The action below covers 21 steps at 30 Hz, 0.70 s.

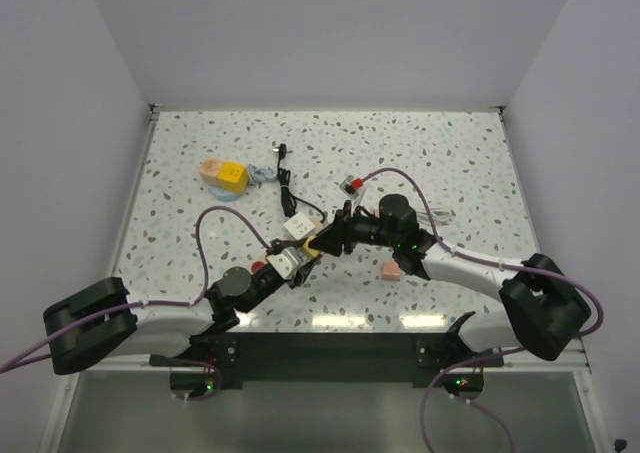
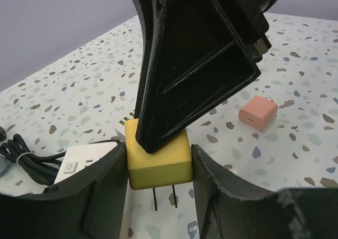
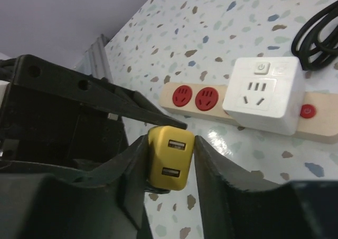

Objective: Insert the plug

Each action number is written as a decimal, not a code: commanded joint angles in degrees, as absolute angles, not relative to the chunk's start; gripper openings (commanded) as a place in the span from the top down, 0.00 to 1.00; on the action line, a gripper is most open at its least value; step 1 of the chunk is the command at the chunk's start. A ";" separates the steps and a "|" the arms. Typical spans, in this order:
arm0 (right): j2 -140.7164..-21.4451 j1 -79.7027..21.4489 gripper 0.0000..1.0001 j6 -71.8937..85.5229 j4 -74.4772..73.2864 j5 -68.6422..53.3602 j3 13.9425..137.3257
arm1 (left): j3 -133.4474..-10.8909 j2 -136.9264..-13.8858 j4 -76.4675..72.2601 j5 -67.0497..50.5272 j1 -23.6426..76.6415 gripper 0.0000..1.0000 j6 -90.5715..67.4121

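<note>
The yellow plug (image 2: pixel 158 162) hangs well above the table with its two prongs pointing down, and both grippers hold it. My left gripper (image 2: pixel 160 182) is shut on its sides. My right gripper (image 3: pixel 170 141) pinches the same plug (image 3: pixel 170 157) from the other way, beside the face with its two USB ports. In the top view the two grippers meet at the plug (image 1: pixel 311 252) in the table's middle. The beige power strip (image 3: pixel 322 129) with red sockets and a white adapter (image 3: pixel 264 94) lies just past the plug. My right gripper's finger (image 2: pixel 195 54) covers the plug's top.
A pink charger (image 2: pixel 257 112) lies on the table to the right of the plug. A coiled black cable (image 1: pixel 286 188) and a yellow and orange block (image 1: pixel 224 176) lie farther back.
</note>
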<state>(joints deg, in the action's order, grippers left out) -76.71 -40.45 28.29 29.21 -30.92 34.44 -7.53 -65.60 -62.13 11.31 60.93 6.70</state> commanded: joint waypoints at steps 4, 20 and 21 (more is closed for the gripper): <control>-80.68 -40.78 0.85 29.44 34.19 -36.47 37.53 | -7.38 -65.91 -69.17 15.01 61.44 1.00 8.61; -74.62 -40.52 1.00 19.52 19.79 -26.81 44.29 | -5.28 -60.04 -65.05 21.71 61.44 0.02 7.03; -74.36 -40.43 1.00 19.08 19.25 -26.55 45.34 | -3.88 -58.72 -64.69 21.97 61.44 0.02 6.60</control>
